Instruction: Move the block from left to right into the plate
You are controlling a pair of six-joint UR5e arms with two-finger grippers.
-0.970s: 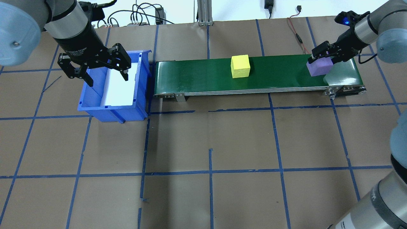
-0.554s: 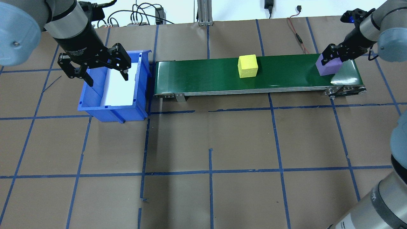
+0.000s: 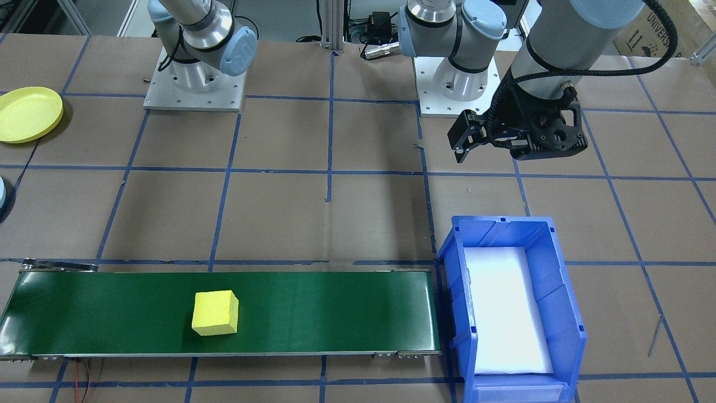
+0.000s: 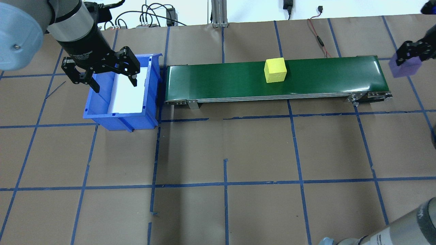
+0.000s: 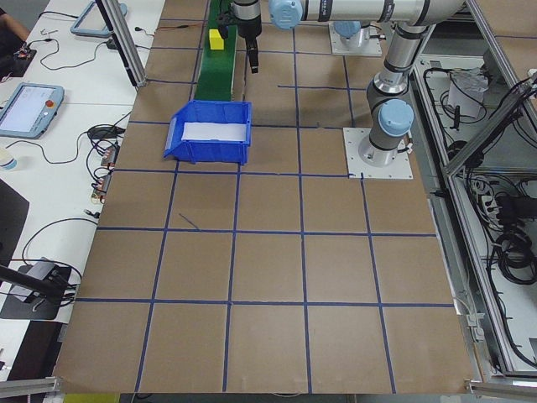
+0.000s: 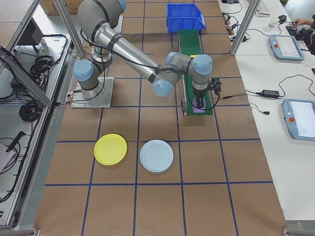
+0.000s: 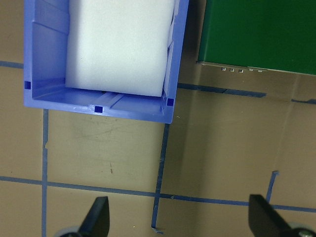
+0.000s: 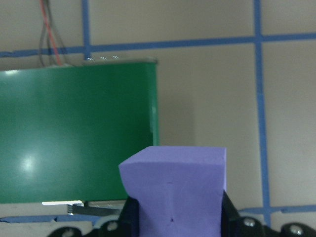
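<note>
A purple block (image 4: pixel 403 69) hangs in the air just past the right end of the green conveyor belt (image 4: pixel 221 80), and my right gripper (image 4: pixel 412 57) is shut on it. The right wrist view shows the same purple block (image 8: pixel 175 182) filling the space between the jaws, with the belt's end (image 8: pixel 74 133) behind it. A yellow block (image 4: pixel 275 70) lies on the belt, near its middle. The pale yellow plate (image 6: pixel 110 149) lies on the table on the robot's right side, also seen in the front-facing view (image 3: pixel 28 113). My left gripper (image 4: pixel 115 85) hovers open and empty above the table beside the blue bin (image 4: pixel 102 117).
The blue bin (image 3: pixel 565 291) holds a white foam pad and stands against the belt's left end. A light blue plate (image 6: pixel 156 155) lies beside the yellow one. Cables run along the table's far edge. Brown paper with blue tape lines covers the table.
My right gripper has carried the purple block off the belt's right end, further right and up. The yellow block has travelled right along the belt. The left arm has not moved.
</note>
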